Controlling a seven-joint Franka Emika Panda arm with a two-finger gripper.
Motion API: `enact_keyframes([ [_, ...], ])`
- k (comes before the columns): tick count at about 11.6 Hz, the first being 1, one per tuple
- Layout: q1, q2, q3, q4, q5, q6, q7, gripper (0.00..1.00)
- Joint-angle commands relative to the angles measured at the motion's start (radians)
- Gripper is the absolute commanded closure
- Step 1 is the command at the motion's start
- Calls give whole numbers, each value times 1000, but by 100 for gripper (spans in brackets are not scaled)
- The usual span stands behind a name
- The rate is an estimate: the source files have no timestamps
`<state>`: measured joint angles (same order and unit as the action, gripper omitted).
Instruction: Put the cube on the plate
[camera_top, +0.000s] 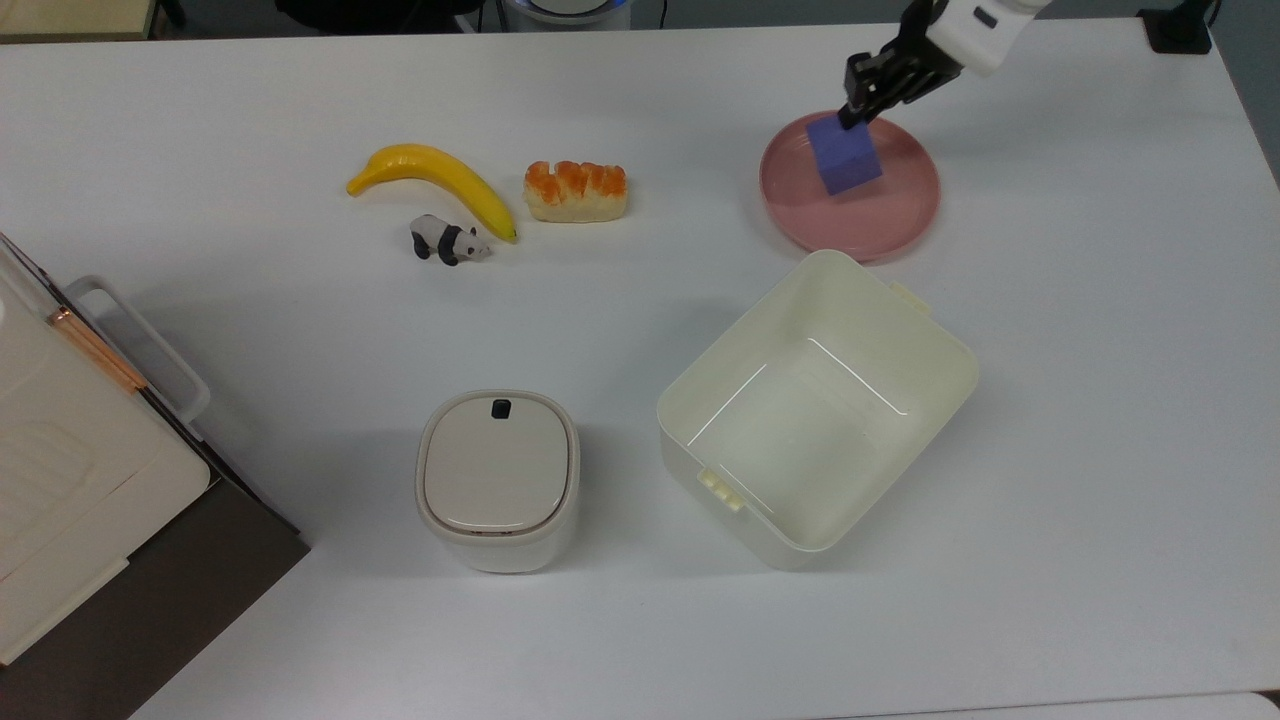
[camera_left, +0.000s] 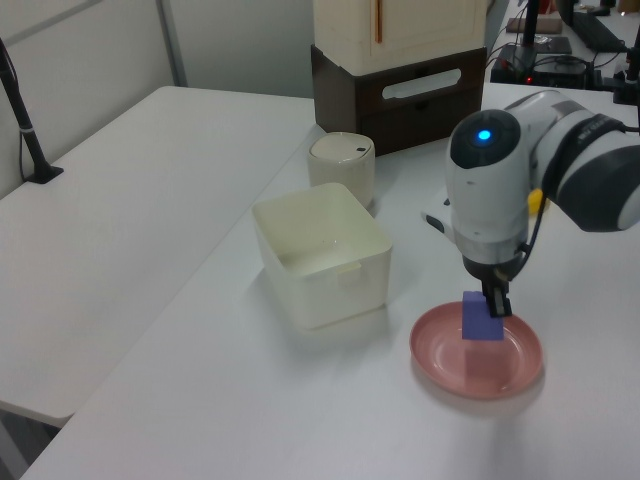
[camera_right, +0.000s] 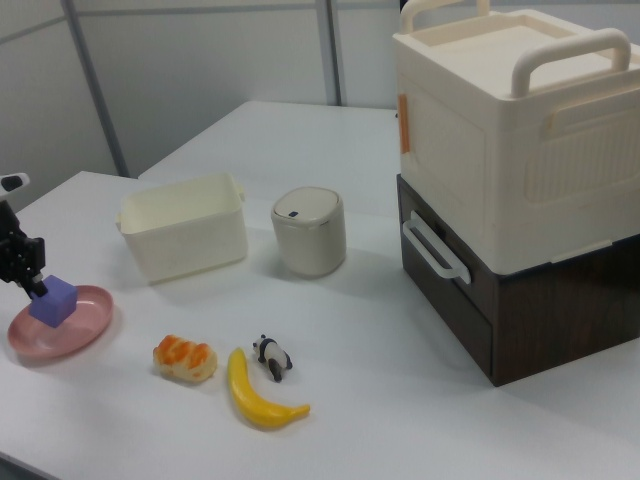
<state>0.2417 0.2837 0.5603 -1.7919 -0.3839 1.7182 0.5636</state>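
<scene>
Presently the cube (camera_top: 845, 156) is held above the plate (camera_top: 905, 215), pinched at its upper edge by the gripper (camera_top: 868, 90), whose fingers are closed narrowly on it. In the left view the cube (camera_left: 482, 317) is seen hanging below the gripper (camera_left: 495, 299) over the plate (camera_left: 520, 372); a faint shadow or reflection is visible on the pink surface beneath it, so it is judged to be clear of the plate, though contact cannot be ruled out from these angles. In the right view the cube (camera_right: 53, 300) is seen tilted, one corner lowest, just over the plate (camera_right: 85, 330).

The tilt is probably owed to the grip being taken on one top edge and not across the middle. On release some rocking onto a flat face is to be expected; the raised rim should contain it.

The cream tub (camera_top: 860, 320) stands just beside the plate in the top view, so a straight descent is advised. The toy bread (camera_top: 576, 190), banana (camera_top: 440, 180) and panda figure (camera_top: 447, 241) lie well apart, as does the lidded bin (camera_top: 497, 480).

Step in hand: lowering and release, not yet done.
</scene>
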Motion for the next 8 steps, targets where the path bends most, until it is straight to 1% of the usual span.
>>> enact_keyframes([
  [1,-7,11,10,77,52,-22,56,1],
  [2,-5,12,10,77,37,-28,52,0],
  [7,-33,9,9,74,30,-51,50,0],
  [8,-48,11,9,74,25,-51,50,0],
])
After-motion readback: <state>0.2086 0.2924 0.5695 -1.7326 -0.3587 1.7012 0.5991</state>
